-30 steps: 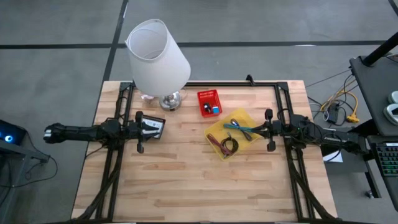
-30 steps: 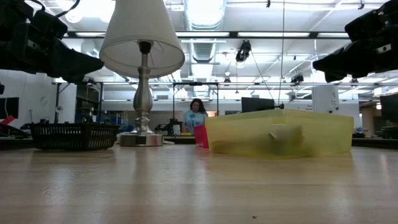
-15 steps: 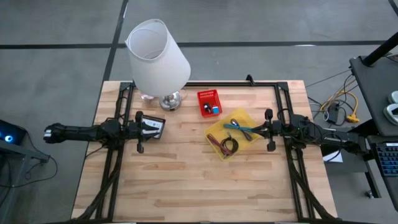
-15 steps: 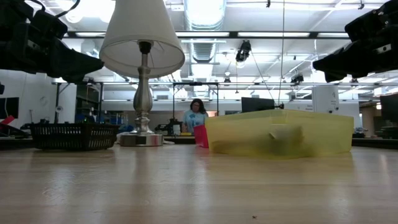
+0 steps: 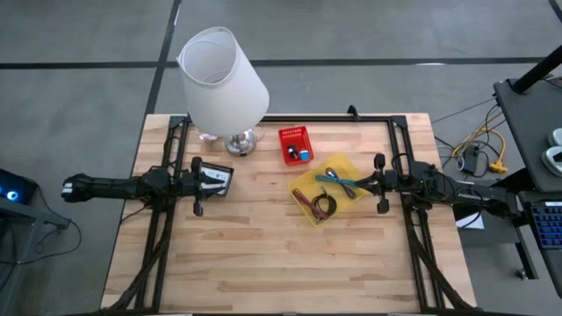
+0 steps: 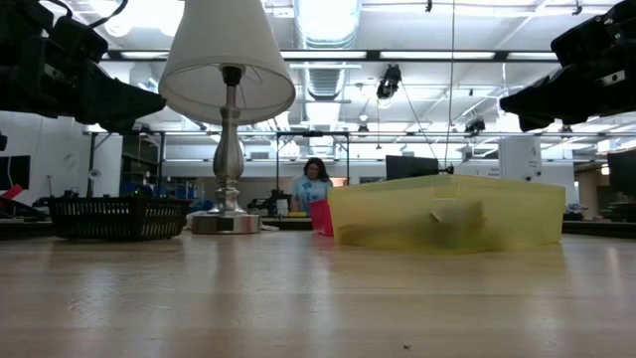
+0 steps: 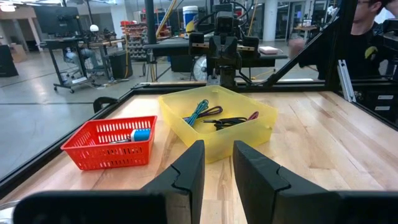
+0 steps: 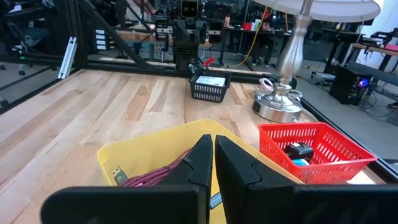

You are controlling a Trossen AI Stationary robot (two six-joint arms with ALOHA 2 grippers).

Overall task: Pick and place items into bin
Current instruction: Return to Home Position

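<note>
The yellow bin (image 5: 329,190) (image 7: 217,122) (image 6: 447,213) stands on the table right of middle. In it lie teal and purple ties (image 5: 338,179), a maroon tie (image 5: 306,202) and a black coiled cable (image 5: 325,206). My right gripper (image 5: 360,183) (image 8: 213,163) hangs shut above the bin's right edge, touching nothing. My left gripper (image 5: 206,182) (image 7: 218,168) is slightly open and hovers above a small black basket (image 5: 219,179) (image 8: 210,88) that holds a white card. Both grippers are well above the table in the low view.
A red basket (image 5: 296,145) (image 7: 115,141) with a blue and a dark object sits behind the bin. The big white lamp (image 5: 224,83) stands at the back, left of middle. A black frame (image 5: 351,118) edges the table. A person (image 6: 313,186) is in the room beyond.
</note>
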